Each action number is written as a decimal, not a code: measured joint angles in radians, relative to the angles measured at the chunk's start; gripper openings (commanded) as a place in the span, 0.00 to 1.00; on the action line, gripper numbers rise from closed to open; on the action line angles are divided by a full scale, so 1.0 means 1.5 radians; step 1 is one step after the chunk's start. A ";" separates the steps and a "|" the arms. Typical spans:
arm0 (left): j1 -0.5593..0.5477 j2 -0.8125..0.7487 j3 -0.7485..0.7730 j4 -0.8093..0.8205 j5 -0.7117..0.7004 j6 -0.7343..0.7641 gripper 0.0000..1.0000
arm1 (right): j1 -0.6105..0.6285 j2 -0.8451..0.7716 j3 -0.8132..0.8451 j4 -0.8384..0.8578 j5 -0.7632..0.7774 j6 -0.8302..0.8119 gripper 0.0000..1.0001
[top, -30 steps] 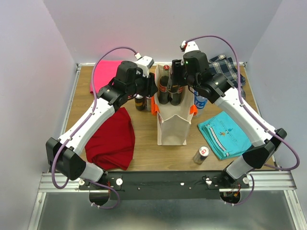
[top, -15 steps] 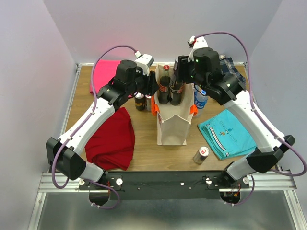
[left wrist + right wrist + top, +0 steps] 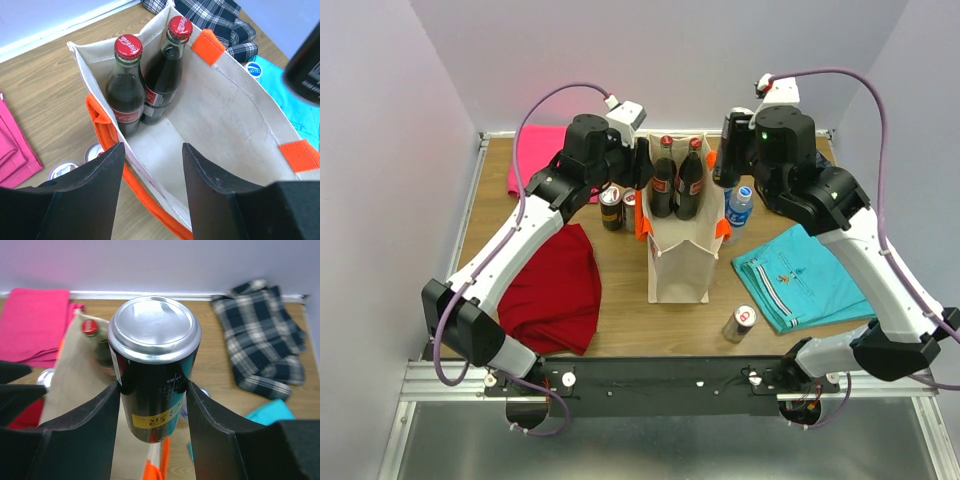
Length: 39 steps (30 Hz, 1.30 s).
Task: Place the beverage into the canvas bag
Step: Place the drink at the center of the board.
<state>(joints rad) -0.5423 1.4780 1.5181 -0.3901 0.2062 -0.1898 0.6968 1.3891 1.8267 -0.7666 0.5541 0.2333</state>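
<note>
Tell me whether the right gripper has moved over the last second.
Yes. The right gripper, holding a can, shifted right, from above the mouth of the bag to about its right edge.

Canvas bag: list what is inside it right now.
Two red-capped cola bottles stand side by side at one end of the canvas bag; the floor beside them is bare. The left gripper's fingers cover the near end's floor.

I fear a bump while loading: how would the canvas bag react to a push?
The bag looks like thin cloth, so its walls would likely dent. Two bottles standing inside probably weigh it down against tipping.
</note>
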 measured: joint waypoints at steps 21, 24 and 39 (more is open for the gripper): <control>0.000 0.065 0.052 -0.010 0.025 0.011 0.59 | -0.001 -0.147 -0.185 -0.194 0.304 0.207 0.01; 0.000 0.067 0.053 -0.012 0.026 0.013 0.59 | -0.001 -0.164 -0.244 -0.225 0.306 0.264 0.01; 0.000 0.070 0.064 -0.017 0.028 0.018 0.59 | -0.002 -0.216 -0.493 -0.314 0.291 0.569 0.01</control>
<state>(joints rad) -0.5423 1.5826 1.6138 -0.4160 0.2489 -0.1627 0.6945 1.0645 1.0866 -1.2381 0.9913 1.0870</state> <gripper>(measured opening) 0.589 0.567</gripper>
